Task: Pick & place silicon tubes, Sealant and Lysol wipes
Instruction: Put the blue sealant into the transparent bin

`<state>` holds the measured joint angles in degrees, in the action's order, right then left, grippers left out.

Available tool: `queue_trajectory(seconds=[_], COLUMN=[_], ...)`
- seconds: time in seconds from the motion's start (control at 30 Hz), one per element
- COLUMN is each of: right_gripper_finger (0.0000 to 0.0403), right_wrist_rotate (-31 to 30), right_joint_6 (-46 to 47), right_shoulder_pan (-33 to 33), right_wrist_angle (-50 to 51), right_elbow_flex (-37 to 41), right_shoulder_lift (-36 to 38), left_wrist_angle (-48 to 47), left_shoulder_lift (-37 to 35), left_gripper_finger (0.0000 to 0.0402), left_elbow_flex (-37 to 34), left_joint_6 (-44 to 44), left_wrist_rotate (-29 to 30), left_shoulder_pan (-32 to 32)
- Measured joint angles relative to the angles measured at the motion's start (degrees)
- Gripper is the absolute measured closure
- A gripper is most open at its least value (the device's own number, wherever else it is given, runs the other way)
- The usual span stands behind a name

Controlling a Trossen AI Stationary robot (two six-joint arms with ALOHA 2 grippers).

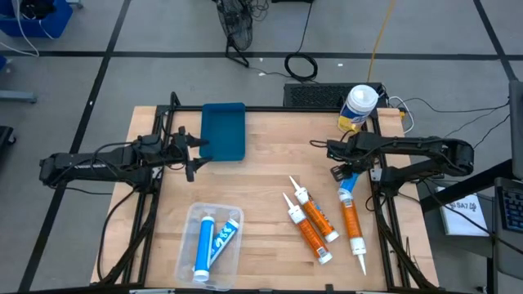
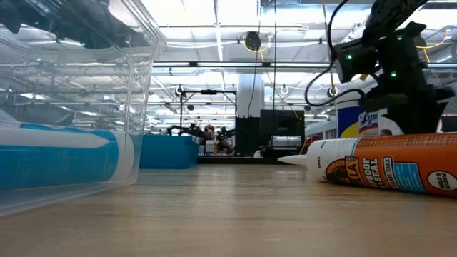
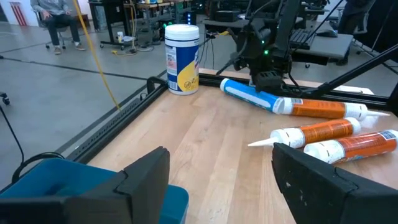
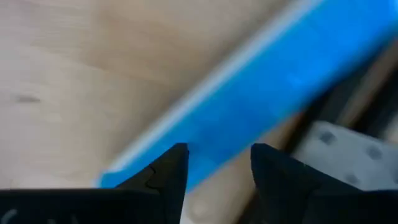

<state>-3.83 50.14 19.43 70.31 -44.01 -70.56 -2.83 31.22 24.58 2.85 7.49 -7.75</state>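
Table (image 1: pixel 261 171): wooden, carrying every item.
Blue tray (image 1: pixel 223 131): just beside the left pincer, on its far side.
Clear bin (image 1: pixel 189 245): near the left pincer, holding two blue tubes.
Lysol wipes (image 1: pixel 358 108): upright at the far corner, just behind the right pincer.
Orange sealant tubes (image 1: pixel 310 222): lying near the right pincer.
Blue tube (image 3: pixel 249 94): under the right pincer.
Right pincer (image 1: pixel 346 174): part open over the blue tube.
Left pincer (image 1: pixel 193 155): released, grasping nothing.

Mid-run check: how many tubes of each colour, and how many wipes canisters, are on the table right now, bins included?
Orange tubes: 3
Blue tubes: 3
Lysol wipes: 1
Total: 7
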Motion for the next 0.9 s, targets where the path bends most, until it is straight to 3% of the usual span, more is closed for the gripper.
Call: queue_trajectory(seconds=[0.17,0.4,0.9], right_gripper_finger=[0.0243,0.0243,0.0259], right_wrist_rotate=[-7.96,-9.68,-11.68], right_joint_6=[6.62,9.28,13.54], right_shoulder_pan=[-1.73,-4.1,-4.19], right_wrist_angle=[0.72,-7.78,-6.32], right_elbow_flex=[1.1,4.49,6.78], right_shoulder_lift=[0.02,0.03,0.04], left_wrist_angle=[0.02,0.02,0.02], left_shoulder_lift=[0.0,0.0,0.0], left_gripper_finger=[0.0116,0.0127,0.012], left_elbow_flex=[0.0,0.0,0.0], left_joint_6=[0.0,0.0,0.0], left_wrist_rotate=[0.0,0.0,0.02], left_shoulder_pan=[0.0,0.01,0.0])
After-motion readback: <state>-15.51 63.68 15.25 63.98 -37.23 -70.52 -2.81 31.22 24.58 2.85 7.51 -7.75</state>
